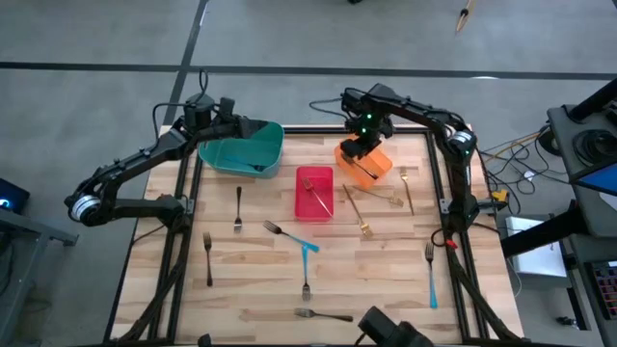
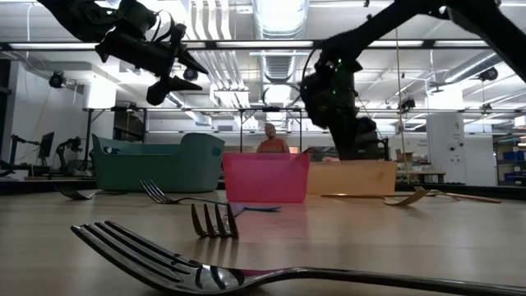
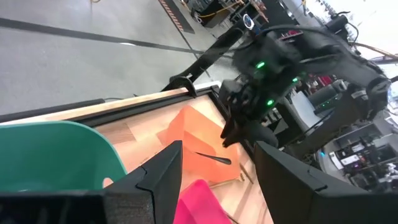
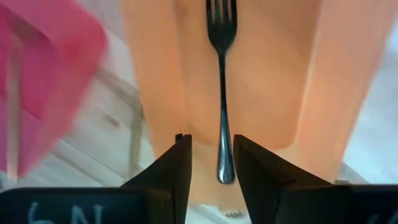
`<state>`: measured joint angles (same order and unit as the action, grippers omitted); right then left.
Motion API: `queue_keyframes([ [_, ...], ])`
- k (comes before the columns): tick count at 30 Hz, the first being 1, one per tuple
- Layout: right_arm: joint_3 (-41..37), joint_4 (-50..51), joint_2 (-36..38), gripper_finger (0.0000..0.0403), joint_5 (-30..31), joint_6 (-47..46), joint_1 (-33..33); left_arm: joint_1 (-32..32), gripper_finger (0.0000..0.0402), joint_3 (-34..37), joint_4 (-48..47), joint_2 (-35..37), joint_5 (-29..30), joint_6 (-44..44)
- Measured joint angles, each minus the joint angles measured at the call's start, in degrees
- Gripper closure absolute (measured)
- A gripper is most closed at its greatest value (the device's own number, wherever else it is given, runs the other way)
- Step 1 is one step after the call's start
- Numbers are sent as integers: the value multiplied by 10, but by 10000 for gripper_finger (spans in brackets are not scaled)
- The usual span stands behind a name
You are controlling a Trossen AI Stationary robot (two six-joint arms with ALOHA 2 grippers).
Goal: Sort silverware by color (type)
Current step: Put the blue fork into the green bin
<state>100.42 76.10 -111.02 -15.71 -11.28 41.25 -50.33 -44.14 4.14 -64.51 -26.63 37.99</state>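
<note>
Dark fork (image 4: 221,93) below right gripper (image 4: 211,163) fingers over orange bin (image 4: 261,74).

The surface (image 1: 251,280) is pale wood in planks with a smooth, faintly shiny finish, framed by dark matt metal rails (image 1: 189,207). The teal bin (image 1: 241,149), red bin (image 1: 313,193) and orange bin (image 1: 371,166) look like smooth plastic, slightly translucent. The nearest fork (image 2: 246,271) is polished metal with bright reflections; the fork (image 4: 221,93) above the orange bin is dark and glossy.
</note>
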Motion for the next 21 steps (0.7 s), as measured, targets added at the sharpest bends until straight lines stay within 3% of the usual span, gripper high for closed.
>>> queue_keyframes([
  [5, 0, -116, 43, 310, 13, -52, -3, 0, 223, 0, -1, 0, -7, 1],
  [11, 0, -216, 89, 324, 16, -73, -7, 11, 223, 0, -24, 4, -104, 48],
  [16, 0, -275, 119, 328, 74, -72, -6, 25, 223, 0, -25, 17, -181, 92],
  [21, 0, -286, 131, 328, 80, -55, -6, 50, 223, 0, -26, 30, -186, 94],
])
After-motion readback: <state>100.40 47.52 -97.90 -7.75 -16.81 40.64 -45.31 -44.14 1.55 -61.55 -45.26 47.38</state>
